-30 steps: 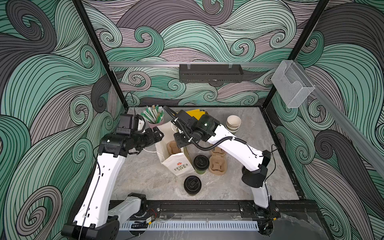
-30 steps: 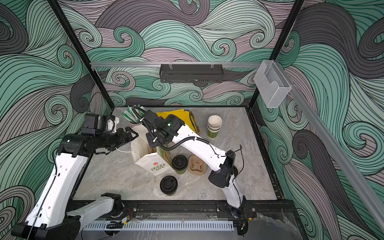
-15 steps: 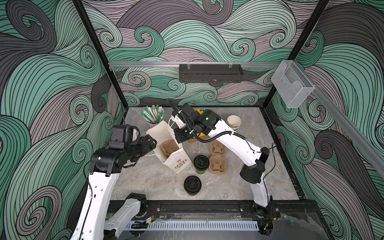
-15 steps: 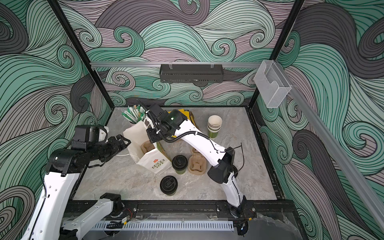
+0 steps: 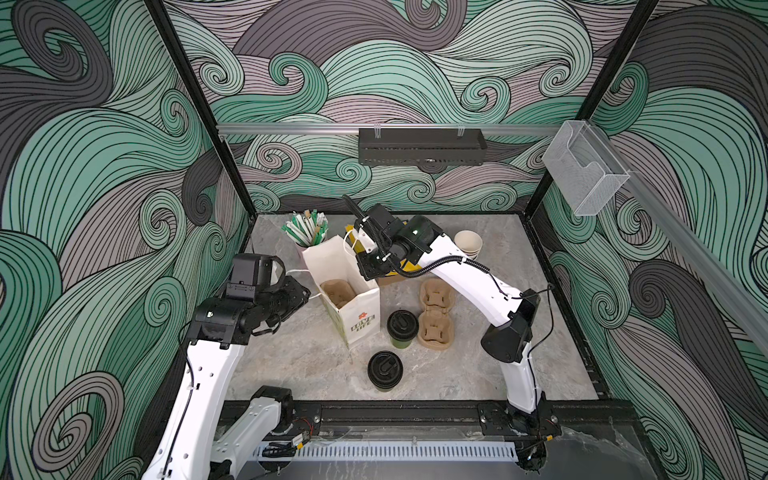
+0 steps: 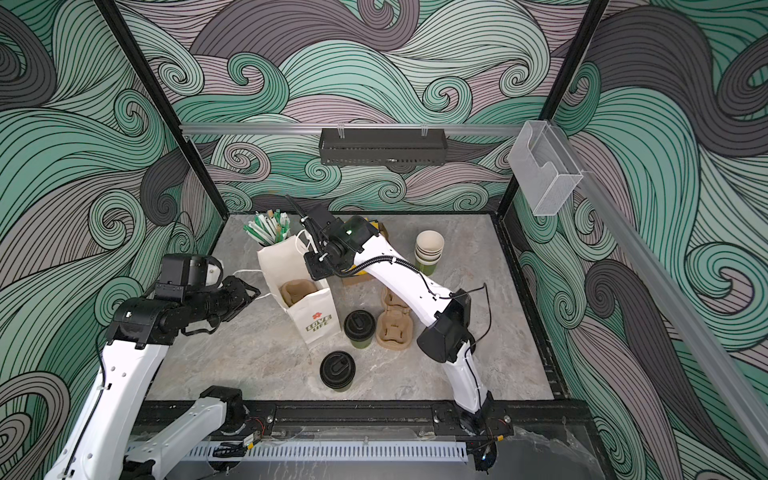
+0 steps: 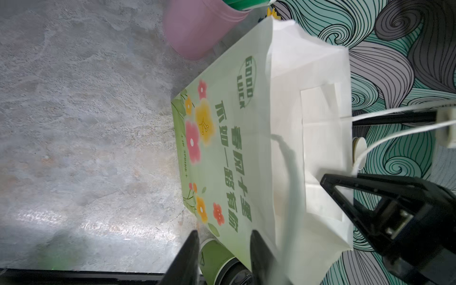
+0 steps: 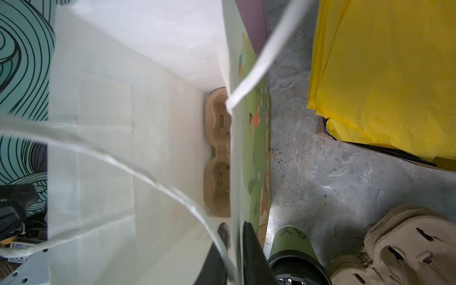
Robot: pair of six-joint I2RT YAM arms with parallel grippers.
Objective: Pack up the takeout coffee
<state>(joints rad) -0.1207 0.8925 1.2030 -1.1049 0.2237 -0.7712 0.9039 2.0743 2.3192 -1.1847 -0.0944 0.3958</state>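
Left arm has swung back off the bag (image 5: 360, 309) since a second ago. The left gripper (image 5: 306, 294) is now just left of it, jaws part open, nothing between them. The near string handle trails toward its fingers; hooked or not, can't tell. Behind it is a pink cup (image 7: 197, 32) of green-wrapped straws (image 5: 307, 228).

Bag is upright with its mouth open: smooth white paper, floral print on the side, and a moulded pulp carrier (image 5: 338, 291) in the bottom.

Right gripper (image 8: 235, 225) is at the bag's right rim, with the paper wall between its fingers; clamped or loose, can't tell.

Coffee (image 5: 402, 326), green paper with a round black lid, stands on the marbled table (image 5: 291, 357) between the bag and a carrier stack (image 5: 434, 316). Second capped cup (image 5: 385, 369) sits nearer the front. Yellow sheet (image 8: 382, 74) lies behind the arm. Lidless cups (image 5: 468, 243) are far right.
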